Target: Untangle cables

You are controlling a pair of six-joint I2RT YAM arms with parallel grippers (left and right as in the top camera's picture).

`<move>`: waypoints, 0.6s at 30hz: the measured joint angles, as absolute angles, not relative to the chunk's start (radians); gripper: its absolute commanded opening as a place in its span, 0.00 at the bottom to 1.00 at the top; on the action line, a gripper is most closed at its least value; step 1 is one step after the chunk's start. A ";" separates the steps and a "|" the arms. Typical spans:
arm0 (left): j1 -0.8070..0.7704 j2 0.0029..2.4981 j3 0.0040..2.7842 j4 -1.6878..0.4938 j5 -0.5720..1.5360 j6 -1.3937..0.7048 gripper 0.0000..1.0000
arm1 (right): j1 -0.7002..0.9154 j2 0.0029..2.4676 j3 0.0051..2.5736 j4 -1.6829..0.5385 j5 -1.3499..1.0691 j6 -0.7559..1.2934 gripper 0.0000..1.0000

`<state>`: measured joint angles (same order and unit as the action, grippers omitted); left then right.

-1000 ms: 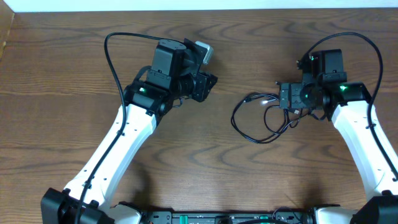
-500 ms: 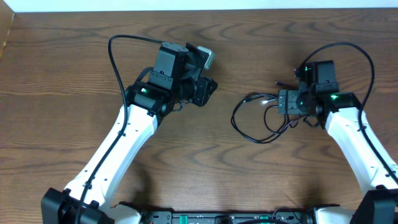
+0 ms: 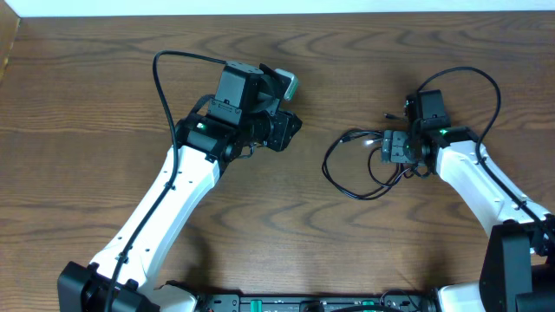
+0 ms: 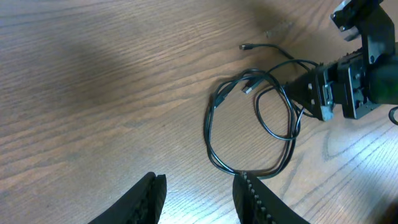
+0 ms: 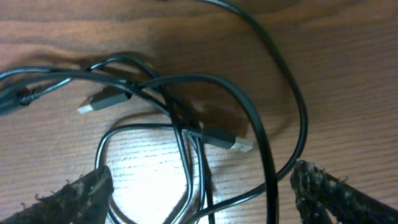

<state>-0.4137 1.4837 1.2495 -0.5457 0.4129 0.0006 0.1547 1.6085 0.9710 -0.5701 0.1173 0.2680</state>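
Cables [image 4: 244, 83]: thin, dark, smooth-jacketed cords lying in loose overlapping loops flat on the counter [image 3: 87, 87]. They sit toward 3 o'clock of its middle in the overhead view. From the right wrist we see the strands crossing in a knot-like cluster. One short plug end [image 5: 239, 144] has a silvery metal tip; a second plug lies toward 10 o'clock of it. We cannot separate the cords by colour here; all read dark.

Counter is brown with a strong wavy wood grain, matte, with one bright glare patch under the loops.

Against the earlier frames the loops keep their shape and place. The right claw [image 3: 388, 146] has come down, closer over the tangle. Its forearm [image 3: 473, 178] has swung, and the thick black arm wire [image 3: 486, 95] arches lower. The left arm [image 3: 173, 191] has barely shifted.

The right claw sits at the 3 o'clock edge of the tangle, over the crossing. Its rough-textured fingers [image 5: 81, 196] are spread wide either side of the cluster, clamping nothing. The left claw [image 4: 199, 177] is well apart at 9 o'clock of the cables. Its ridged black fingers stand parted with bare counter between them. The near end of the big loop lies just off its tips.
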 measured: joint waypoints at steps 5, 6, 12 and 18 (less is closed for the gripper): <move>-0.414 1.484 1.250 -0.551 0.413 0.001 0.40 | 0.155 1.611 0.971 -0.563 0.131 0.288 0.51; -0.414 1.484 1.250 -0.558 0.413 0.000 0.40 | 0.155 1.614 0.971 -0.561 0.131 0.289 0.44; -0.414 1.484 1.250 -0.603 0.413 0.000 0.40 | 0.155 1.643 0.971 -0.543 0.100 0.308 0.01; -0.417 1.484 1.250 -0.603 0.413 0.000 0.40 | 0.155 1.646 0.971 -0.500 0.018 0.311 0.01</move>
<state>-0.4171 1.4837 1.2495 -0.6025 0.4129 0.0002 0.1547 1.6459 0.9710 -0.4995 0.0181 0.3111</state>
